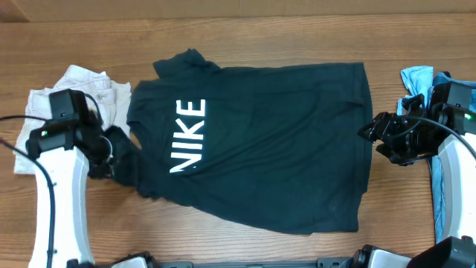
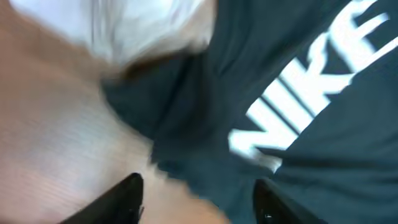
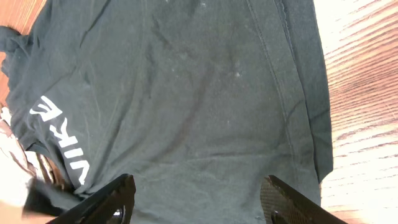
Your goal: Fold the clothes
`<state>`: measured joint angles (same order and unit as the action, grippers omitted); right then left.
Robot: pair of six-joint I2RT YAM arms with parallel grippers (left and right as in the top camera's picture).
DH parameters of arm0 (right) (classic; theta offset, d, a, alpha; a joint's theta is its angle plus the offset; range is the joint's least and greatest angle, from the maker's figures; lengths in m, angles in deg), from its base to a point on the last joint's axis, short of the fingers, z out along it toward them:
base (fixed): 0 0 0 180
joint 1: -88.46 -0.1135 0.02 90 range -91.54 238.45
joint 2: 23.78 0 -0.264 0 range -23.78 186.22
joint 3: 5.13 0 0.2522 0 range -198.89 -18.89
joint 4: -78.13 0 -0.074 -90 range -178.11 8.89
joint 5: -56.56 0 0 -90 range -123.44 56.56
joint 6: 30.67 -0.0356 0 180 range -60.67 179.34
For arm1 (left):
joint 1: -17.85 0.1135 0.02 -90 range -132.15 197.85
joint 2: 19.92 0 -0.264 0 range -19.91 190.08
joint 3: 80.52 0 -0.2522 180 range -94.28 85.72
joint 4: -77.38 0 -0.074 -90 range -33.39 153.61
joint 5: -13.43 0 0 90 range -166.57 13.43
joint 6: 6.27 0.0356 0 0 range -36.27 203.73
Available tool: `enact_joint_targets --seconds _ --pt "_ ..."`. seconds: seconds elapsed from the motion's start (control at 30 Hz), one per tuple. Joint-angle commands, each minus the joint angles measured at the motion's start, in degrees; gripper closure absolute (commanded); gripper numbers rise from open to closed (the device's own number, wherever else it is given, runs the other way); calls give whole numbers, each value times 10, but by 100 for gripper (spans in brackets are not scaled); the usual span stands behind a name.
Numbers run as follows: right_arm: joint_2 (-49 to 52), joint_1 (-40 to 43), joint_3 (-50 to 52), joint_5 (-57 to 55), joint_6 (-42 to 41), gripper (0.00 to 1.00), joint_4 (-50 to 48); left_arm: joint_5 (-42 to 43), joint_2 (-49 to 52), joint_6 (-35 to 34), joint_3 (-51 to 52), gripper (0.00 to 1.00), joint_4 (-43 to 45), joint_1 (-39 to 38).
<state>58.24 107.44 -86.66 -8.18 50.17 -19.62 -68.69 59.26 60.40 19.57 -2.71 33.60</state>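
You're seeing the black Nike T-shirt [image 1: 268, 141] lying flat on the wooden table [image 1: 297, 37], long axis running left to right. Your left gripper [image 2: 198, 196] is half open at the shoulder end, and your right gripper [image 3: 202, 199] is gaping wide over the hem.

Overhead straight down; both wrist views close over T-shirt [image 1: 275, 149]
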Motion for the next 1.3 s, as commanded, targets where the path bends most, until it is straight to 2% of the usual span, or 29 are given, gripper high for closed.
enact_joint_targets --seconds 0.0,0.07,0.17,0.4,0.6,0.77,0.83,0.97,1.03,1.1,1.17,1.27 --pt "-3 -2 0 3 3 31 -2 -1 25 0 4 31 -80 -4" --pt "-3 -2 0 3 3 31 -2 14 25 0 26 32 -113 -4" --pt "-3 -2 0 3 3 31 -3 21 25 -12 60 32 -106 -4" --pt "-3 -2 0 3 3 31 -4 0 25 -81 190 40 32 -4" --pt "-3 -2 0 3 3 31 -10 -49 25 -129 238 31 112 -4" --pt "-3 -2 0 3 3 31 -11 -98 25 -129 238 28 163 -4" --pt "-3 -2 0 3 3 31 -12 -100 25 -116 238 35 183 -4" --pt "-3 -2 0 3 3 31 -21 -99 25 -100 238 64 200 -4" --pt "-3 -2 0 3 3 31 -24 -100 25 -86 238 66 209 -4" --pt "-3 -2 0 3 3 31 -25 -100 25 -75 240 61 223 -4" --pt "-3 -2 0 3 3 31 -25 -95 25 -67 245 61 237 -4" --pt "-3 -2 0 3 3 31 -22 -84 25 -58 259 69 249 -4"
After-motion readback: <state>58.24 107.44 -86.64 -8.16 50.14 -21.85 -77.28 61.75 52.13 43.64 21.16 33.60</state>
